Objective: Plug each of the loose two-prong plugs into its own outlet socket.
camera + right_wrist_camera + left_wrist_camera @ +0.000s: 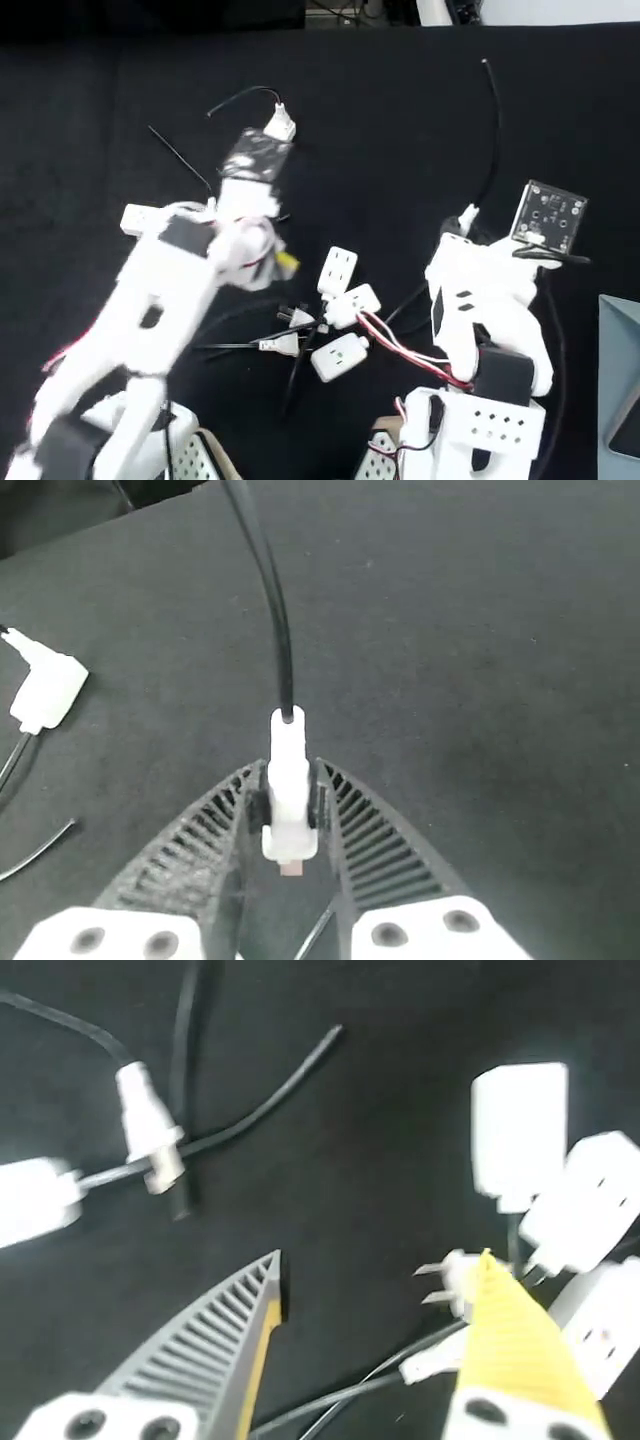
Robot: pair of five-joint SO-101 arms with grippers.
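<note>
**One plug is held, more plugs wait**

The right gripper (290, 815) is pinching a small white plug (290, 792) by its two flat sides. Its black cord (262, 590) runs away across the bench (400, 130). Seen from above, this plug is at 2 o'clock from the three white sockets (337, 270), and apart from them.

The left gripper (380, 1260) is spread wide and holds nothing. It hangs at 9 o'clock from the sockets, near them.

Two loose plugs (300, 318) lie just beside the sockets at 7 o'clock. A far plug (280, 122) lies well apart at 11 o'clock.

The plugs look light and hard, so I think they will lift easily. The metal prongs are thin and could bend. The cords are soft and floppy and may tug a plug sideways. The best place to hold is the fat white body, not the cord and not the prongs.

The top and bottom sockets look empty. I cannot tell about the middle one. A grey box (620, 380) sits at the bench edge at 4 o'clock, and what is in it is hidden.
</note>
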